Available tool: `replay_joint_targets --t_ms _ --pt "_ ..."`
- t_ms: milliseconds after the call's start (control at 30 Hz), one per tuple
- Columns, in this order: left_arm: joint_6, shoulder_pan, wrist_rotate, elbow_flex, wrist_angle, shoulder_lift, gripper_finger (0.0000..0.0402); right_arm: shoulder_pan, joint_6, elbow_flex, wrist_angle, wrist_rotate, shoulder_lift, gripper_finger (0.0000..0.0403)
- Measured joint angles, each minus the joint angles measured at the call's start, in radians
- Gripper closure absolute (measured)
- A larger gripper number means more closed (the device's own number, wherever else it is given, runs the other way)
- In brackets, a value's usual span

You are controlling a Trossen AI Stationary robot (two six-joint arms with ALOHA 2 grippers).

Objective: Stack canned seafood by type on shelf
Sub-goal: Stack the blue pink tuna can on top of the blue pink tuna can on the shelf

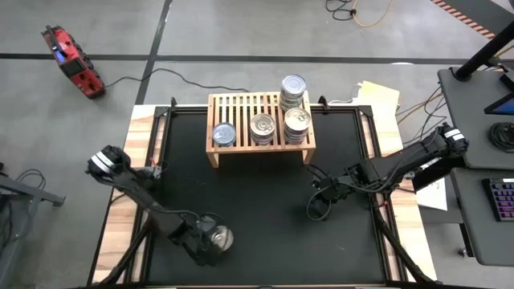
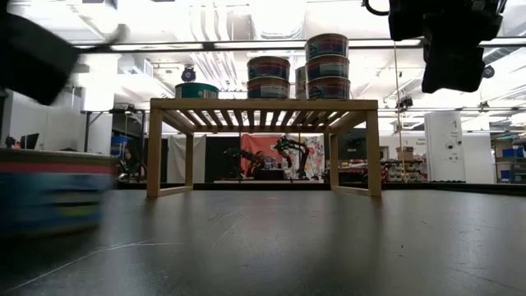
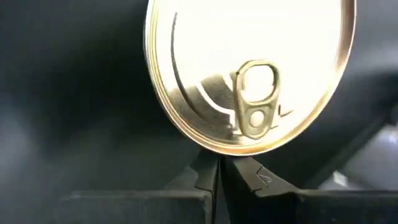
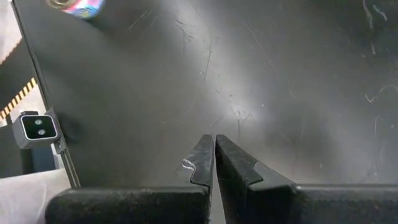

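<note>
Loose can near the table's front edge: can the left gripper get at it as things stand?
Probably yes: the left gripper hangs right beside the can with nothing between, but it is shut and must open first.

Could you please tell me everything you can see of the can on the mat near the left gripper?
The loose can is a short round tin with a shiny gold-toned lid and a pull tab lying flat on it. It stands upright on the black mat at the table's near edge, apart from the shelf. Its side label looks blue with a red band in the low view. The left gripper, shut, hovers right by it without holding it.
</note>
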State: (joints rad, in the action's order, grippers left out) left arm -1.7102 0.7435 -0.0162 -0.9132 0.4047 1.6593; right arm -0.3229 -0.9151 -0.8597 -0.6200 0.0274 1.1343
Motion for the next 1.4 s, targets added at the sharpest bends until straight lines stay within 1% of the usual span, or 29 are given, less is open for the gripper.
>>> replay_joint_targets --t_ms 33,100,233,400,567,667,867,900,967,1033,1067,1133,1200,1233,1300,1400 --pt "0.015 -0.017 -0.029 -0.014 -0.004 0.023 0.0401 0.000 0.005 0.000 0.002 0.001 0.000 0.0394" --pt "0.060 -0.062 -0.054 -0.042 -0.002 0.068 0.0401 0.000 0.010 0.000 0.006 0.012 0.000 0.0394" --pt "0.213 -0.158 -0.033 -0.116 0.000 0.139 0.0401 0.000 0.020 0.000 0.061 0.051 0.000 0.0394" --pt "0.425 -0.205 -0.004 -0.206 -0.004 0.140 0.0401 -0.002 0.101 0.022 0.272 0.053 0.008 0.0394" --pt "0.505 -0.210 -0.009 -0.232 0.022 0.084 0.0401 -0.002 0.157 0.056 0.521 0.053 0.075 0.0394" --pt "0.538 -0.209 -0.064 -0.223 0.023 0.032 0.0401 -0.002 0.169 0.058 0.584 0.054 0.144 0.0394" --pt "0.649 -0.211 -0.287 -0.186 -0.064 -0.125 0.0402 -0.002 0.210 0.021 0.628 0.042 0.300 0.0394" --pt "0.661 -0.210 -0.309 -0.167 -0.097 -0.155 0.0402 -0.002 0.215 0.012 0.634 0.035 0.324 0.0394" --pt "0.688 -0.209 -0.317 -0.114 -0.180 -0.215 0.0402 0.002 0.234 -0.007 0.664 0.027 0.369 0.0394" --pt "0.724 -0.209 -0.316 -0.037 -0.337 -0.270 0.0402 0.004 0.261 -0.023 0.717 0.025 0.404 0.0394" --pt "0.754 -0.209 -0.316 0.015 -0.441 -0.298 0.0402 0.005 0.288 -0.034 0.754 0.025 0.417 0.0394" --pt "0.816 -0.213 -0.317 0.131 -0.700 -0.329 0.0402 0.005 0.349 -0.052 0.800 0.025 0.440 0.0394" --pt "0.829 -0.220 -0.348 0.252 -0.921 -0.350 0.0402 0.005 0.413 -0.078 0.827 0.025 0.463 0.0394" --pt "0.802 -0.222 -0.378 0.303 -1.007 -0.355 0.0402 0.005 0.444 -0.091 0.834 0.025 0.474 0.0394" --pt "0.706 -0.224 -0.432 0.389 -1.127 -0.365 0.0402 0.007 0.502 -0.123 0.836 0.025 0.503 0.0394" --pt "0.541 -0.224 -0.438 0.477 -1.231 -0.370 0.0402 0.012 0.581 -0.171 0.833 0.025 0.549 0.0394"
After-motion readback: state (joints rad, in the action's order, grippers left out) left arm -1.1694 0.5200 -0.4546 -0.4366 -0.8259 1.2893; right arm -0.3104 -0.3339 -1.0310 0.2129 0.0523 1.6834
